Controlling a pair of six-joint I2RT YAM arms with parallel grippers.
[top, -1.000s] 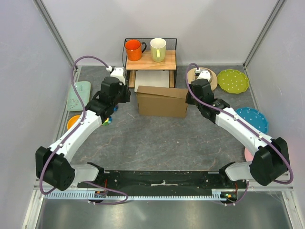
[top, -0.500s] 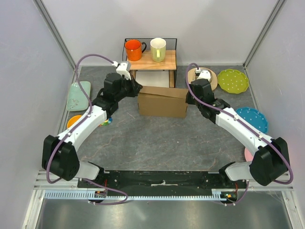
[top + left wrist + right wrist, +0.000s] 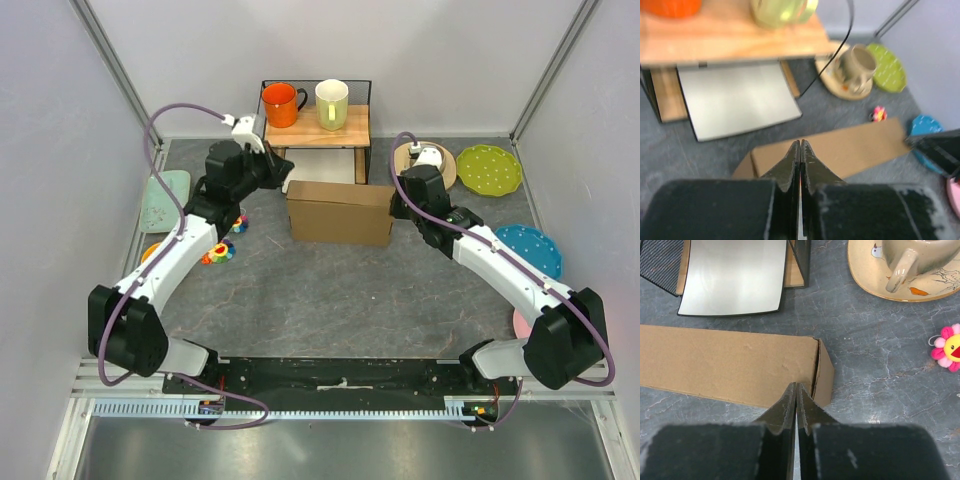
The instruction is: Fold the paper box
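Note:
The paper box (image 3: 340,212) stands mid-table as a closed brown cardboard block, long side toward me. My left gripper (image 3: 284,168) hovers shut behind the box's left end, apart from it. In the left wrist view its jaws (image 3: 800,144) are pressed together with nothing between them, above the box (image 3: 850,145). My right gripper (image 3: 394,207) is at the box's right end. In the right wrist view its shut tips (image 3: 796,386) rest at the near edge of the box (image 3: 725,360), by the right corner, with no cardboard visible between them.
Behind the box stands a wooden rack (image 3: 316,130) with an orange mug (image 3: 282,103) and a pale green mug (image 3: 332,103); a white tray (image 3: 318,166) lies under it. A cup on a beige plate (image 3: 443,172), a green plate (image 3: 489,168) and a blue plate (image 3: 528,250) are on the right. Mint tray (image 3: 165,200) and flower toy (image 3: 218,252) lie left.
My left gripper has drawn back from the box's left end toward the rack, risen and shut. The box's top now looks level. The right arm has stayed put.

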